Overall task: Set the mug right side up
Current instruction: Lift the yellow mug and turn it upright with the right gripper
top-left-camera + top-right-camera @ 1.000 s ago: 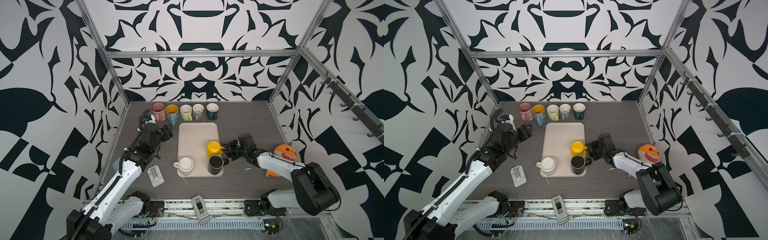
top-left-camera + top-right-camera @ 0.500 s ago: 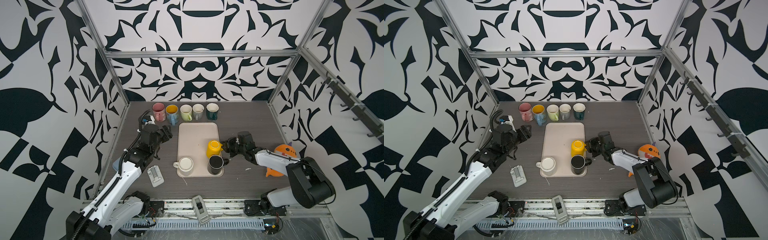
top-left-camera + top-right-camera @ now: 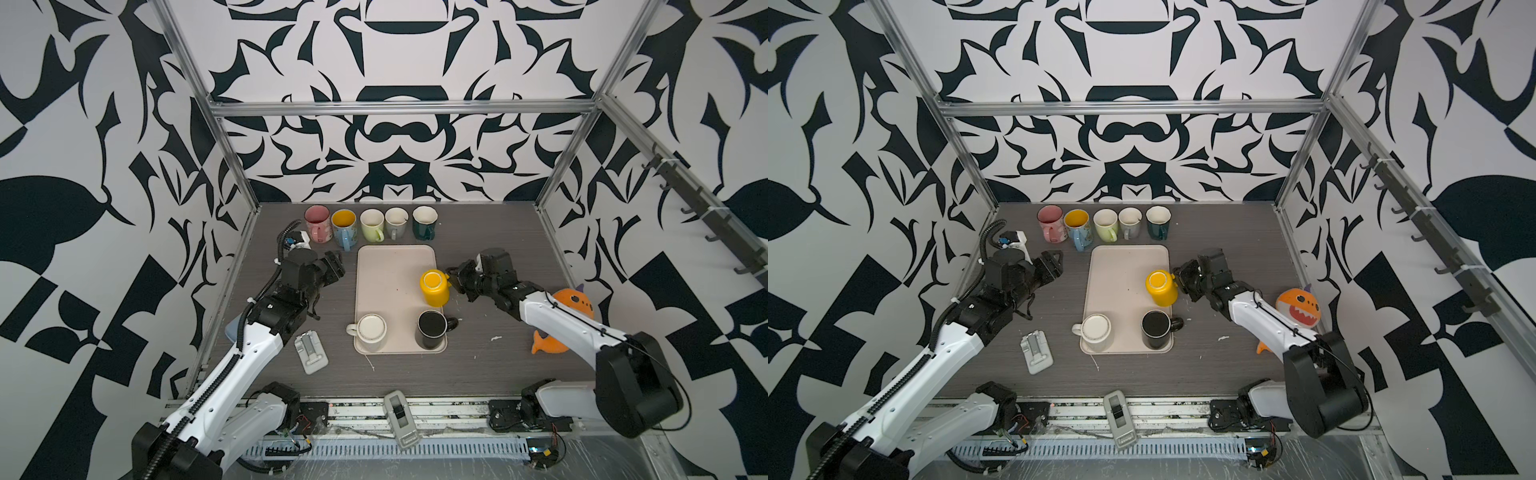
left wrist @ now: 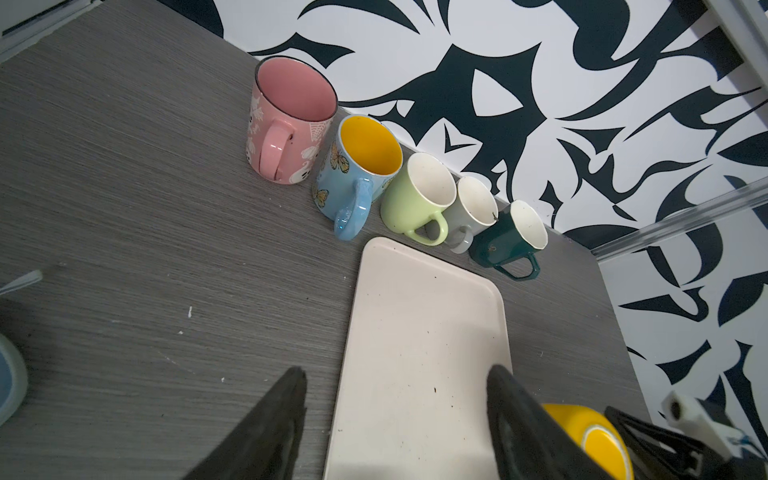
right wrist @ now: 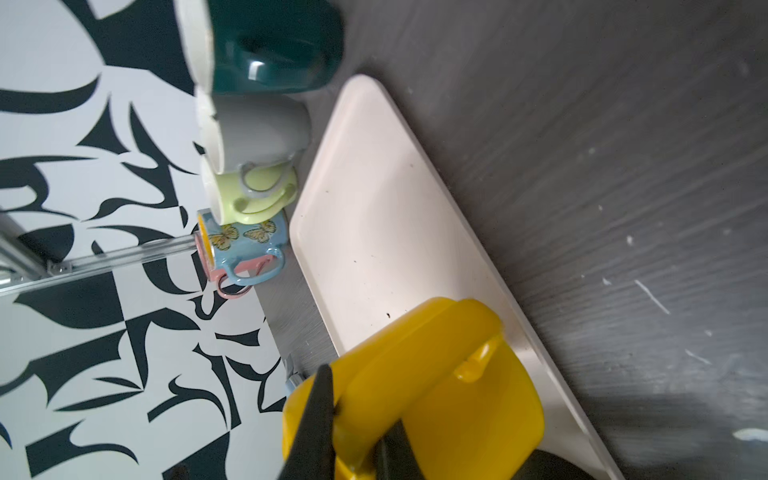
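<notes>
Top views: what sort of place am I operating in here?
Probably a robot test cell, not a kitchen: patterned panels on an aluminium frame enclose a grey table, a left arm and right arm are mounted at its front, and a row of mugs lines the back.

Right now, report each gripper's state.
Left gripper: open, holding nothing.
Right gripper: closed on the upside-down yellow mug, at its handle.

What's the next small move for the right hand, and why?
Probably a short lift further up. The right hand looks shut on the handle of the yellow mug, which is already off the tray, still base-up. More height first should leave room to roll it upright without dragging the rim.
</notes>
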`<state>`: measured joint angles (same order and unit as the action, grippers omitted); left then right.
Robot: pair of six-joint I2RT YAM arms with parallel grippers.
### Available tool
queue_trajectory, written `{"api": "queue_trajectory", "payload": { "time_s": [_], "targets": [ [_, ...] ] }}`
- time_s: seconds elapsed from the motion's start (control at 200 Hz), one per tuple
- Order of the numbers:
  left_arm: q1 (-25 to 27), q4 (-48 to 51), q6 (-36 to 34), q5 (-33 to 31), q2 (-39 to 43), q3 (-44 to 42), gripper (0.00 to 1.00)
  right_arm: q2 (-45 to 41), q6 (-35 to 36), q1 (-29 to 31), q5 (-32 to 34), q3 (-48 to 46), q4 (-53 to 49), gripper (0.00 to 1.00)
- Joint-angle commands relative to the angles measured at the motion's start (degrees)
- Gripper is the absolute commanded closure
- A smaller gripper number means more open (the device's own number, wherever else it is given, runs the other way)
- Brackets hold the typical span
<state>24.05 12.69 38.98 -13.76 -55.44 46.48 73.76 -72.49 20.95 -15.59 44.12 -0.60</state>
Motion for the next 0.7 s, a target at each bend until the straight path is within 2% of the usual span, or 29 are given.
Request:
{"api": "queue_trajectory", "payload": {
  "time_s": [0.0, 0.2, 0.405, 0.695],
  "targets": [
    [-0.15, -0.47, 0.3, 1.12, -1.26, 1.39, 0.29, -4.5, 11.16, 1.58, 4.52, 5.57, -0.18, 1.0],
    [-0.16, -1.17, 0.57, 2.79, -3.22, 3.03, 0.3, -5.03, 19.36, 4.35, 7.74, 7.98, -1.29, 1.0],
    [-0.17, -1.26, -0.57, 3.75, -4.08, 5.07, 0.31, -4.12, 29.77, 11.13, 14.51, 11.41, -1.84, 1.0],
    [-0.16, -1.61, -1.58, 4.83, -5.33, 6.93, 0.31, -1.9, 40.82, 17.24, 17.82, 12.23, 3.55, 1.0]
  ]
}}
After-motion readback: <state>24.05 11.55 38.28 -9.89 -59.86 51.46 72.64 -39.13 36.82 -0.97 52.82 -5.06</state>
